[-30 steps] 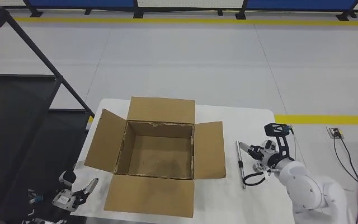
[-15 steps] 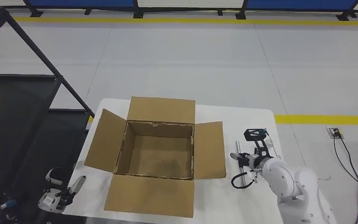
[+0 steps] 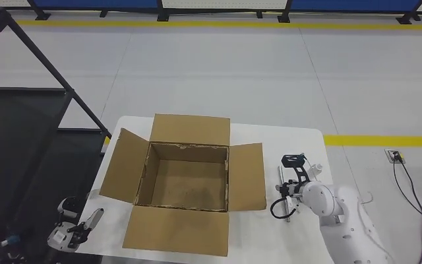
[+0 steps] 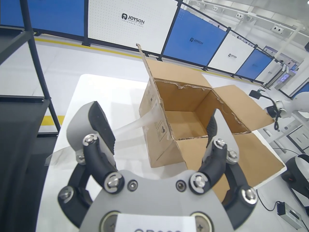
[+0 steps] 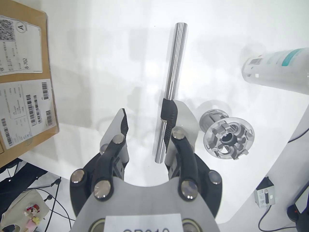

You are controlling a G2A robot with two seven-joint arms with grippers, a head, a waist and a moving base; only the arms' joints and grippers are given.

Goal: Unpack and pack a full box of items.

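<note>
**Open box at table centre, left gripper open, right gripper closing**

Top view: the cardboard box (image 3: 186, 181) stands in the middle of the white table (image 3: 290, 140) with all four flaps spread outward and its brown floor showing. To the right of the box a metal rod (image 3: 283, 190) lies flat on the table, just beside the right-hand flap. The right gripper (image 3: 287, 197) hangs over the rod. The left gripper (image 3: 82, 212) is off the table's near left corner, well apart from the box.

Left wrist view: the left gripper (image 4: 154, 114) has its jaws wide apart and holds nothing. Beyond it the cardboard box (image 4: 193, 92) sits on the table (image 4: 101, 90), and a clear tape strip (image 4: 135, 125) trails from the box's near wall.

Right wrist view: the right gripper (image 5: 146, 108) is closing, its jaws half shut above the table (image 5: 108, 25). The metal rod (image 5: 176, 61) runs close along the inner face of one finger and is apart from the other; it is not clamped. Just beside that finger lies a grey metal hub (image 5: 227, 136). Farther out, a white bottle (image 5: 275, 71) stands upright. The box's labelled flap (image 5: 24, 73) is at the other side.
</note>
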